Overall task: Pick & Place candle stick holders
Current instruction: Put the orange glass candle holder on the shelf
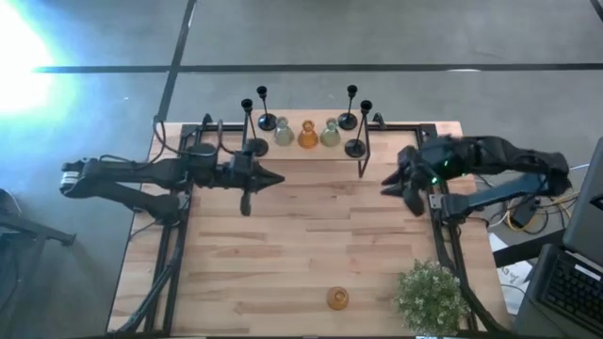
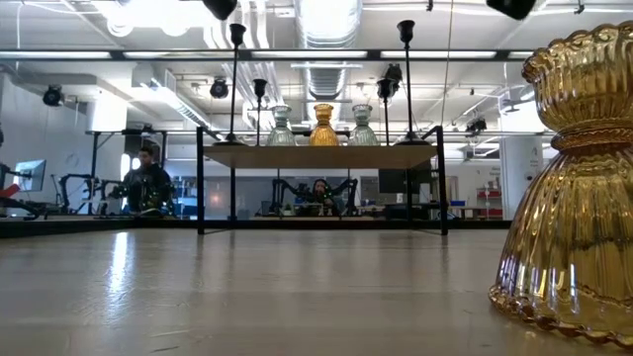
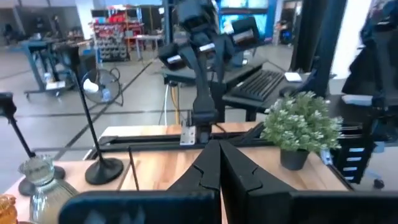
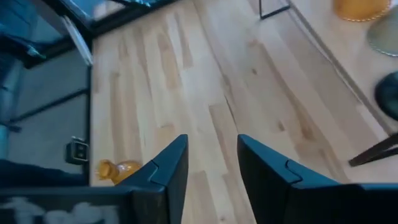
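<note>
Four black candle stick holders, two pale-green glass ones and an amber one stand on a raised shelf at the table's far side. A second amber holder stands upright on the table near its front edge; it also shows in the low view and the right wrist view. My left gripper is shut and empty in front of the shelf's left part. My right gripper is open and empty, right of the shelf's right leg.
A green potted plant stands at the table's near right corner, right of the lone amber holder. The shelf stands on thin black legs. Bare wooden table lies between the shelf and the front edge. People sit in the room beyond.
</note>
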